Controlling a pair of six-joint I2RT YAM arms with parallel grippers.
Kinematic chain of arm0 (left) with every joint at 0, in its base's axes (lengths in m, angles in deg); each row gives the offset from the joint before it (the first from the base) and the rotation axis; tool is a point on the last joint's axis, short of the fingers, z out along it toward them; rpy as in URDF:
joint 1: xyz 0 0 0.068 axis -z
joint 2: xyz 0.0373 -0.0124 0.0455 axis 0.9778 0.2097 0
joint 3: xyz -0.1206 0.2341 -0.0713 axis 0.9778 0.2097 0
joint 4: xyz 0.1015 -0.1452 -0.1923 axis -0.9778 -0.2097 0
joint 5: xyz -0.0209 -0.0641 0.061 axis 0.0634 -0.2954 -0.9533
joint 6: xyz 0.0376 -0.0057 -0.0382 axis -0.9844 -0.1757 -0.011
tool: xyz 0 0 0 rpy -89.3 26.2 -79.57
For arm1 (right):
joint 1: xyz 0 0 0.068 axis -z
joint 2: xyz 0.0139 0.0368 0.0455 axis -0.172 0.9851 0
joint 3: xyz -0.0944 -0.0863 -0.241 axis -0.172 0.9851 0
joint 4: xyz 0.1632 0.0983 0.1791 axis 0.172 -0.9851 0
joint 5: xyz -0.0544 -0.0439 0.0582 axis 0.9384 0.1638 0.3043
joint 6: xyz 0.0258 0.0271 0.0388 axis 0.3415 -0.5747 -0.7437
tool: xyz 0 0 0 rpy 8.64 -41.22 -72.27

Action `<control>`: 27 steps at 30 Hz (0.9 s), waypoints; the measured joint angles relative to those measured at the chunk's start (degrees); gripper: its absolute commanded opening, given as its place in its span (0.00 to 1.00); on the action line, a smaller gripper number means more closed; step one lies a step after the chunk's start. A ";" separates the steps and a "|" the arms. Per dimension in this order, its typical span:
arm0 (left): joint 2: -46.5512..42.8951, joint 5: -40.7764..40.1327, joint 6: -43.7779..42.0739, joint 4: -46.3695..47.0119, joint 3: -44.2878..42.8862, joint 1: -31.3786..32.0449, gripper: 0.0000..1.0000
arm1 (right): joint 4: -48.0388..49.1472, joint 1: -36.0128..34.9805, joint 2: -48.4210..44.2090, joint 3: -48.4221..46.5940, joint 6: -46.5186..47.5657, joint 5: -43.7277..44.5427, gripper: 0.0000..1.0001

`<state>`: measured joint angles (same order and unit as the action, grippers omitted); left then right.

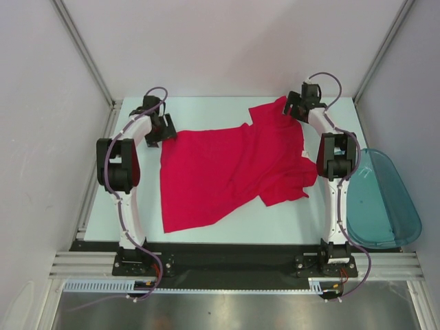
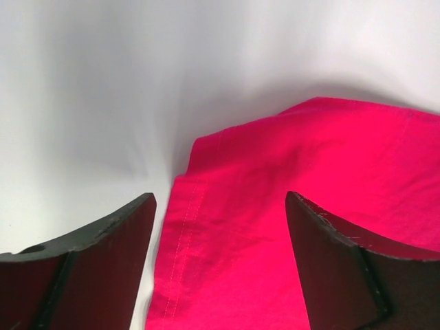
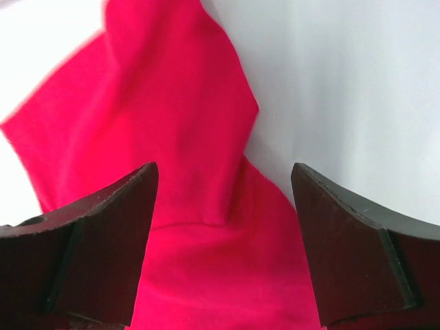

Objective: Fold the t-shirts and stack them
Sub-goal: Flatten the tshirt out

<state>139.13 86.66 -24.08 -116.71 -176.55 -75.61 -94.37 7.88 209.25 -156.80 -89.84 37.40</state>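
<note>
We've got one red t-shirt [image 1: 227,172] out on the white worktop [image 1: 206,110], spread loose across the middle and not folded. Its broad lower part runs down toward 7 o'clock, and a narrower rumpled end reaches up toward 1 o'clock. A sleeve sticks out at about 4 o'clock, close to the right arm [image 1: 337,158].

Over at 10 o'clock the left arm [image 1: 124,165] is bent in over the shirt's far left corner. From the wrist view we see the left jaws standing wide apart, the dark fingers [image 2: 103,275] at either side of the frame. The stitched hem [image 2: 182,240] runs between them, with the cloth flat on the worktop. Nothing is pinched, so these jaws are open and hold nothing.

Up at 1 o'clock the right arm reaches over the shirt's far end. The right jaws gape just as wide, the fingers [image 3: 96,240] astride a bunched fold of red cloth that narrows away from the camera. We see cloth between them and bare white worktop to either side. The pads aren't pressing in on the fabric, so these jaws are open too, with no hold on it.

Out at 3 to 4 o'clock, a translucent teal bin [image 1: 381,199] sits at the worktop's right edge, just beside the right arm and apart from the shirt. We can't make out anything inside it.
</note>
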 measured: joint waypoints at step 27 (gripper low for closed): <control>-32.48 -2.64 12.90 0.66 42.86 14.80 0.86 | -14.45 -10.27 -43.30 48.15 1.38 0.76 0.81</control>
<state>106.65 84.02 -11.18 -116.05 -133.68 -60.81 -108.82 -2.39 165.95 -108.65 -88.47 38.16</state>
